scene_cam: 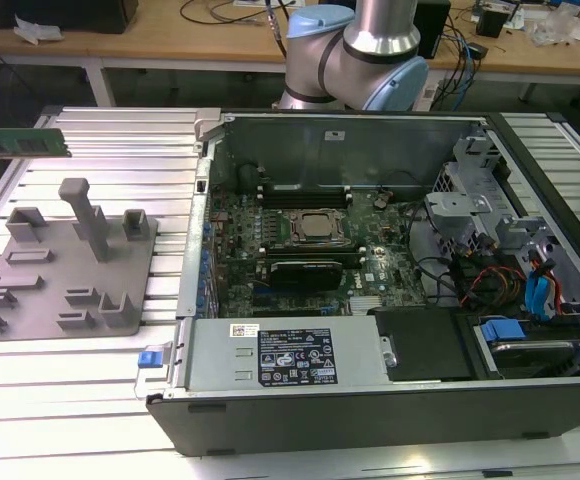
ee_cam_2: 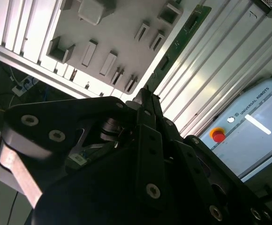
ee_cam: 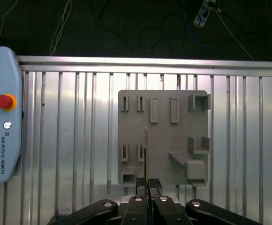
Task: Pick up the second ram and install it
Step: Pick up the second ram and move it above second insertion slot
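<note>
Long, thin green circuit-board second ram point(ee_cam_2: 177, 44), pinched near its middle between closed gripper point(ee_cam: 147, 180) fingers over grey plastic plate point(ee_cam: 164, 140); likely light, stiff, fragile, best held by bare edges.

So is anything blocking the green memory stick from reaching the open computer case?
Nothing visible does. The long green circuit-board strip is held in the end effector above the grey plastic plate, and the black metal computer case is open, its motherboard uncovered.
</note>
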You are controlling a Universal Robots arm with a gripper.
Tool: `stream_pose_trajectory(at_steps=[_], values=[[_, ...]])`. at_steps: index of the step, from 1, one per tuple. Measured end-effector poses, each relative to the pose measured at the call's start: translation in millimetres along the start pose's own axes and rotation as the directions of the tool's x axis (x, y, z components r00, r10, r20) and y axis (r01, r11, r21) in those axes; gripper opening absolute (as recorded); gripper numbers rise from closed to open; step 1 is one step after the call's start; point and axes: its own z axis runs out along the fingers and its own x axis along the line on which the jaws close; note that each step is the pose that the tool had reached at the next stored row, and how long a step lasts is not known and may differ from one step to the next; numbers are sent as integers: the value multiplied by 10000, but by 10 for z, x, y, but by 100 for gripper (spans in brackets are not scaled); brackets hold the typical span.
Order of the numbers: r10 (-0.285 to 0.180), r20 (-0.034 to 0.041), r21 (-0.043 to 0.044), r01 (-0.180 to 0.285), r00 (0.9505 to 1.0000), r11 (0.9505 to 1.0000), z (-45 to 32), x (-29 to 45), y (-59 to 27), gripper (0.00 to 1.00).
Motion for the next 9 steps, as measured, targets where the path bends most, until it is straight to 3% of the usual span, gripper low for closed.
stream_pose_trajectory(at_steps=[9], values=[[0, 0, 0, 0, 10000, 10000, -12, 5, -235, 9]])
